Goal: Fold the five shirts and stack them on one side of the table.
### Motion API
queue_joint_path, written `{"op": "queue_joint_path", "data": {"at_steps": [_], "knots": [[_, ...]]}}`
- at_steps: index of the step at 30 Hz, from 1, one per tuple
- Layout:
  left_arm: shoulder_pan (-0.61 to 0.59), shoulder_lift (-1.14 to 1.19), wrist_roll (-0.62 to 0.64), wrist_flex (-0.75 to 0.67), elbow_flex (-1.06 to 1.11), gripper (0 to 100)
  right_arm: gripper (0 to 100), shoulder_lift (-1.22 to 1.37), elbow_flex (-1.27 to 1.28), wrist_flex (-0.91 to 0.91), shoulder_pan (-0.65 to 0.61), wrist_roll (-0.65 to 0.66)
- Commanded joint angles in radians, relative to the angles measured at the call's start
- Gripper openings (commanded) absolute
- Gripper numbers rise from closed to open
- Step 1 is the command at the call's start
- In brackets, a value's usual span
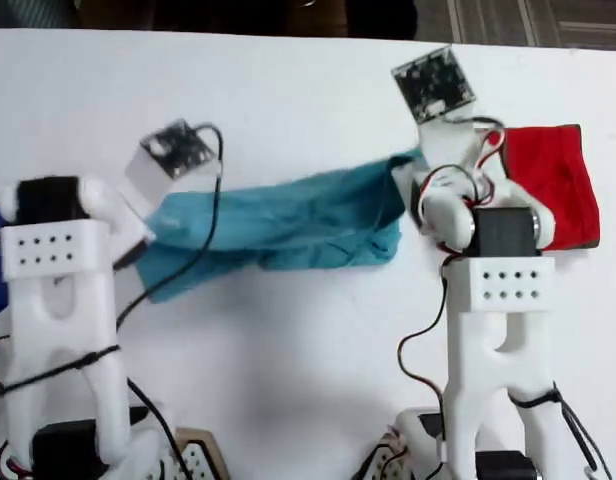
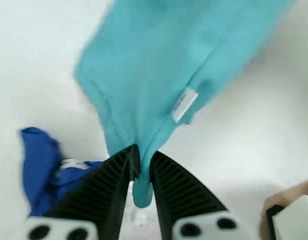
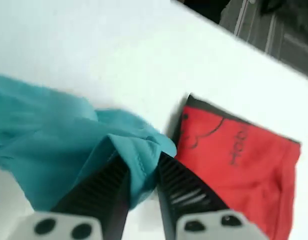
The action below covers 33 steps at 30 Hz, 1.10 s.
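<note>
Across the tabletop point(image 1: 288, 80) the teal shirt point(image 1: 288, 220) stretches; the left pincer point(image 2: 142, 155) clamps one end, the right pincer point(image 3: 141, 160) the other.

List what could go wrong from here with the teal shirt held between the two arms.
1. The left jaws pinch just a thin edge of the teal shirt near their tips; a pull may slip it free.
2. The right jaws hold a bunched end beside the folded red shirt; setting it down may rumple or drag that one.
3. The blue shirt lies crumpled near the left jaws and might get snagged.
</note>
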Motion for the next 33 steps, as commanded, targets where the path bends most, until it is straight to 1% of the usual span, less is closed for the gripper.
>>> {"op": "queue_joint_path", "data": {"at_steps": [1,4,6,9,15,19,28,33], "knots": [[-0.005,-0.011,0.011,0.051,-0.208,3,1.9,0.035,-0.147,-0.005,0.01,0.0],[-0.038,-0.011,0.011,0.084,-0.344,3,1.9,0.076,-0.282,0.002,0.024,-0.058],[-0.066,-0.011,0.011,0.091,-0.414,3,1.9,0.093,-0.387,0.05,0.024,-0.08],[-0.094,-0.011,0.011,0.091,-0.486,3,1.9,0.111,-0.549,0.151,0.001,-0.084],[-0.103,-0.011,0.012,0.091,-0.59,3,1.9,0.128,-0.801,0.282,-0.008,-0.08],[-0.101,-0.011,0.058,0.107,-0.673,3,1.9,0.128,-0.913,0.338,-0.012,-0.081],[-0.097,-0.011,0.138,0.112,-0.944,3,1.9,0.119,-1.117,0.398,-0.008,-0.083],[-0.101,-0.011,0.152,0.114,-1.069,3,1.9,0.119,-1.227,0.443,-0.005,-0.078]]}}
